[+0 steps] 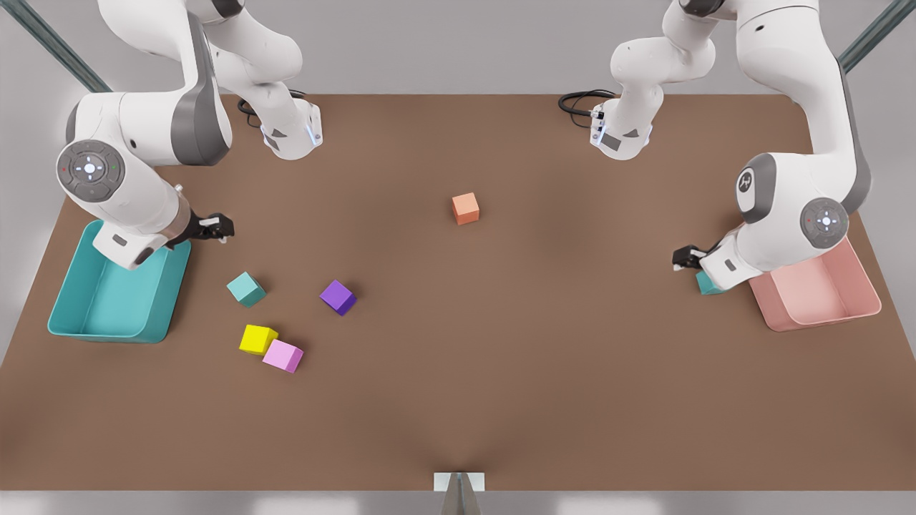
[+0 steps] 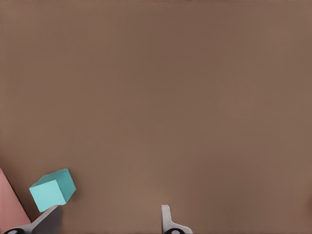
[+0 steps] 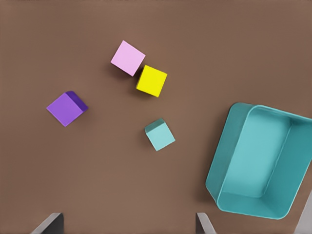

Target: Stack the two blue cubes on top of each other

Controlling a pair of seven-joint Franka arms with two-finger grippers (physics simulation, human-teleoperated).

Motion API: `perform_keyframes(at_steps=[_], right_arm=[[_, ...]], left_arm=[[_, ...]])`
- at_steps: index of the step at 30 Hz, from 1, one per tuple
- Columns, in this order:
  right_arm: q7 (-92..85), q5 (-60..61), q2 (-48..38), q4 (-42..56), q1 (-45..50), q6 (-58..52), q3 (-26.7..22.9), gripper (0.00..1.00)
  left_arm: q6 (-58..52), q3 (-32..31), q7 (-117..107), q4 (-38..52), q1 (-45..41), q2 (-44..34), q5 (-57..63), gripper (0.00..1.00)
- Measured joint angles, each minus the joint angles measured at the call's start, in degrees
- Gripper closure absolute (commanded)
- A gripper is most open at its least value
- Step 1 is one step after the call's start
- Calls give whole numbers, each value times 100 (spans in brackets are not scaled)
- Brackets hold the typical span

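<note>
Front view, blue cube (image 1: 246, 289) apart, open table (image 1: 501, 372)

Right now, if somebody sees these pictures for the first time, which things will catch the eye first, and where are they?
Probably the bright cubes on the brown table: a yellow cube touching a pink cube, with a purple cube and a teal cube close by, near the teal bin. The right claw hangs open above them. At the front view's right, the open left claw hovers beside the second teal cube, next to the pink bin.
</note>
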Motion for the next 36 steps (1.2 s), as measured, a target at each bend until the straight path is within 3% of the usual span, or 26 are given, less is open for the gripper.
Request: perform_keyframes(at_steps=[3,8,13,18,26,36], right_arm=[[-8,-20,62,-243,7,54,-1,0],[252,60,158,-2343,-616,837,-116,0],[769,539,463,-2697,-1149,1570,-202,0],[1549,883,357,-3841,-1220,3101,-230,0],[2759,1105,436,-4571,-1430,5034,-237,0],[3930,1604,612,-4756,-1455,5711,-238,0]], left_arm=[[95,-8,44,0,-9,11,35,0],[180,-9,100,0,-49,59,56,0],[217,-18,143,28,-48,39,63,0],[233,-13,175,37,-30,89,64,0],[242,-6,211,39,-6,215,58,0],[231,-9,238,33,-22,243,50,0]])
